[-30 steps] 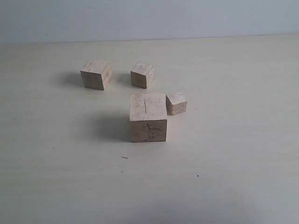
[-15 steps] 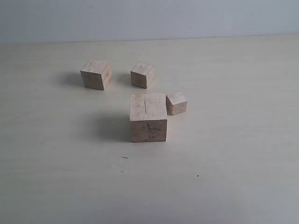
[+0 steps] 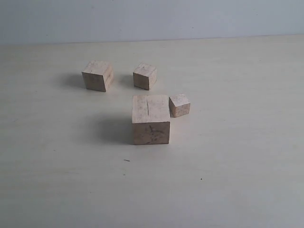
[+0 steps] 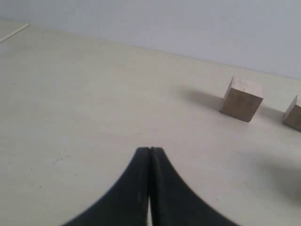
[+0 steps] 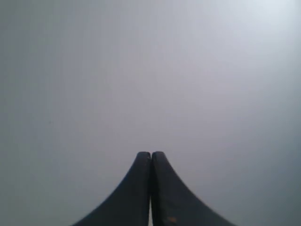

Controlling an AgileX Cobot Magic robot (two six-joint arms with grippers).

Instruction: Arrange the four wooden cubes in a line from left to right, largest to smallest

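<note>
Four pale wooden cubes stand on the table in the exterior view. The largest cube [image 3: 150,118], with a dark crack on top and scribbles on its front, sits in the middle. The smallest cube [image 3: 179,105] is just to its right, close beside it. Behind them are a mid-sized cube [image 3: 98,75] at the left and a slightly smaller cube [image 3: 145,75] to its right. Neither arm shows in the exterior view. My left gripper [image 4: 150,149] is shut and empty, with the mid-sized cube [image 4: 242,99] ahead of it. My right gripper [image 5: 151,153] is shut on nothing and faces a blank grey wall.
The pale table [image 3: 237,156] runs back to a light wall [image 3: 152,19]. In the left wrist view a second cube [image 4: 294,114] is cut off by the frame edge, and a thin white strip [image 4: 14,34] lies far off on the table.
</note>
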